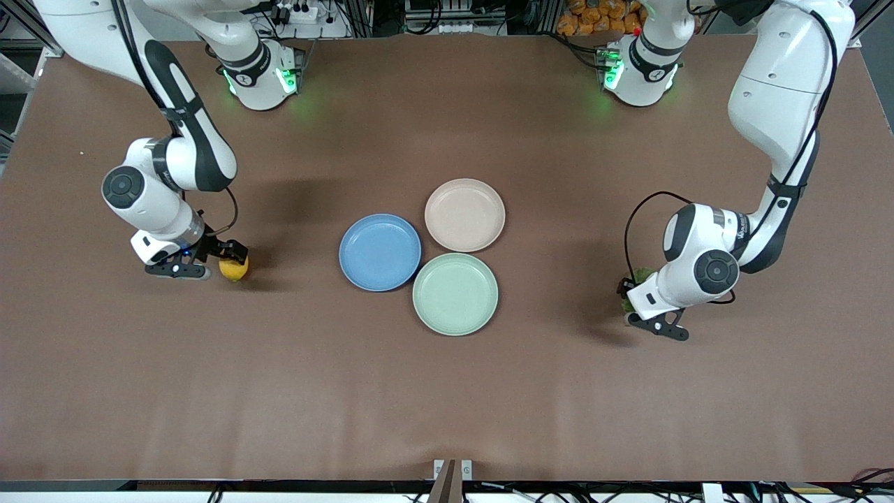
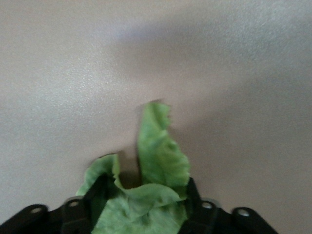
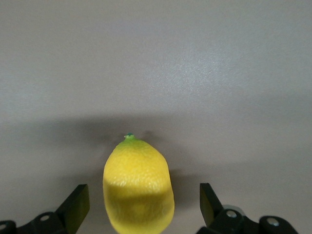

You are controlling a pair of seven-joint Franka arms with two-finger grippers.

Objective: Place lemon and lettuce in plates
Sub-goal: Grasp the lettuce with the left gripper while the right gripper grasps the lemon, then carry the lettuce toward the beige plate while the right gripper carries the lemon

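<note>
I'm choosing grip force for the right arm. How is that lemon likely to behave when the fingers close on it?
The lemon is rounded and oval, so it may roll or twist if squeezed off-centre. Its rind looks smooth and finely pitted, so it could slip. It lies on the table between the right gripper's open fingers, untouched, roughly centred.

Right arm: reaching down toward its end of the table, wrist bent low; right gripper just above the table, fingers spread wide, gap on both sides of the lemon
Left arm: elbow raised, wrist low; left gripper down, fingers flanking the lettuce
</note>
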